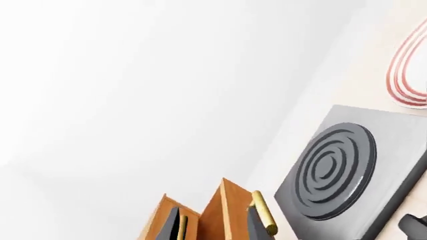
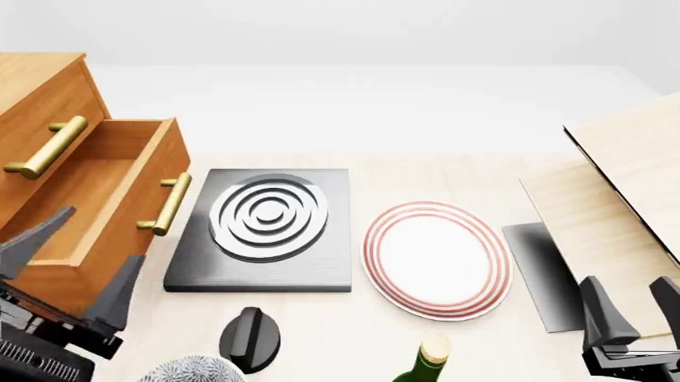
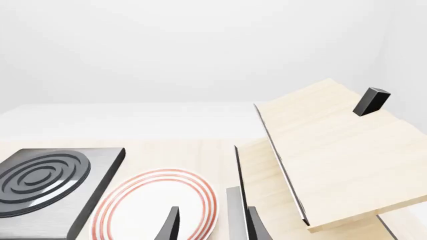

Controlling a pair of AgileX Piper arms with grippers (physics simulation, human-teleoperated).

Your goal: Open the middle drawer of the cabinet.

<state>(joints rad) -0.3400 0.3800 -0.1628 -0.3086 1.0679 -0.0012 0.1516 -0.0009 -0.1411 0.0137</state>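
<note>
left claw [image 2: 69, 259] open beside pulled-out middle drawer [image 2: 101, 203].

Front view: high behind both arms, looking down across table [image 2: 447, 171]. Wrist views: low, close, looking forward. All share hotplate [image 2: 266, 227] [image 1: 343, 170] [image 3: 47, 187] and plate [image 2: 435, 259] [image 1: 408, 70] [image 3: 157, 202].
</note>
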